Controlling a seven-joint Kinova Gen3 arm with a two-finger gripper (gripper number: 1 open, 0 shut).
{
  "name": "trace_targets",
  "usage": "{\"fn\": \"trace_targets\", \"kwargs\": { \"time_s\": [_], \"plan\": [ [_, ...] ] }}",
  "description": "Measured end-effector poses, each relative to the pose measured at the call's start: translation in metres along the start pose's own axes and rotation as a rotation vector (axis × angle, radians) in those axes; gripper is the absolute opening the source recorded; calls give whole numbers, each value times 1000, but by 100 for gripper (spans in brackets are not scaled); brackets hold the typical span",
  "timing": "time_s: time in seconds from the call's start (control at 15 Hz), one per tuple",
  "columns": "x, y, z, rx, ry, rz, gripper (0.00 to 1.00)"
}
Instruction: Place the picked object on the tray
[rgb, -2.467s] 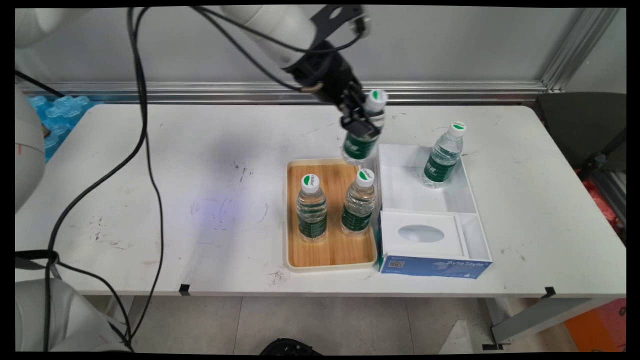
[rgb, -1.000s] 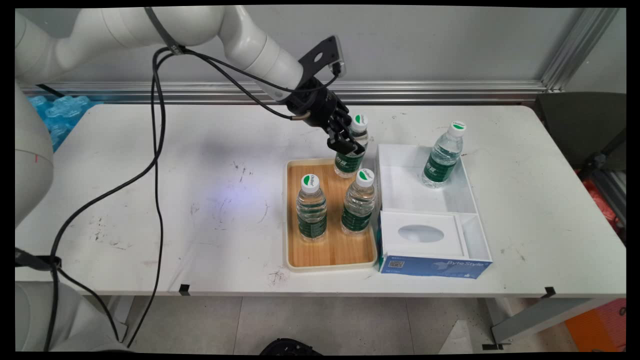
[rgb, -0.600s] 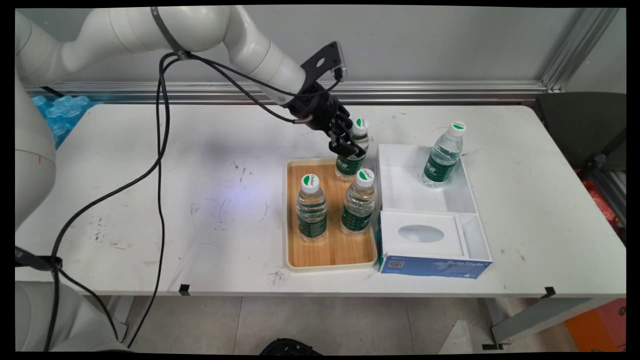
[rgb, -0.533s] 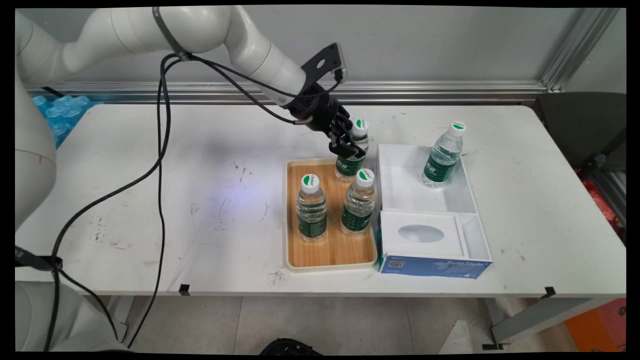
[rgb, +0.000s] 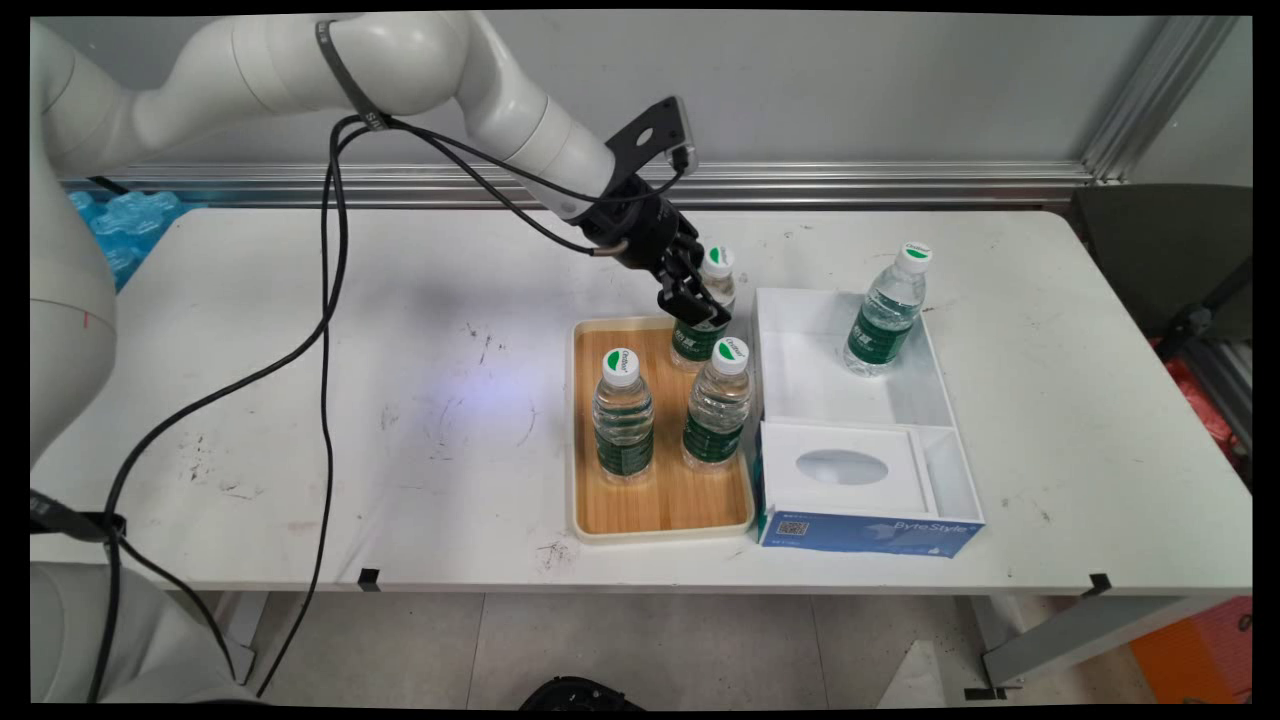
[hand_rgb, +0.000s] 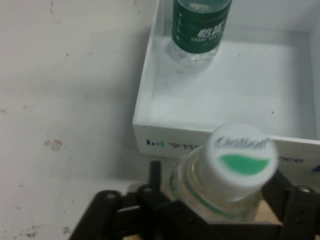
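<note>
Tool (rgb: 697, 300) clamped around a water bottle (rgb: 706, 312), which stands low at the far end of the wooden tray (rgb: 660, 505). Two bottles (rgb: 623, 415) stand nearer on that tray; a fourth bottle (rgb: 885, 312) sits in the white box (rgb: 935, 370) beside it on the worktop (rgb: 300, 400).

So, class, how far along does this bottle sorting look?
Done: two clear plastic green-labelled water bottles stand on the wooden tray. In hand: the black end effector grips a third bottle at the tray's far end. Left, perhaps: a fourth bottle in the white box.
</note>
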Motion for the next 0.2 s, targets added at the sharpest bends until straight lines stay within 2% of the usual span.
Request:
{"fn": "trace_targets", "kwargs": {
  "time_s": [0.2],
  "plan": [
    [0,0,1,-1,-1,1,100]
  ]
}}
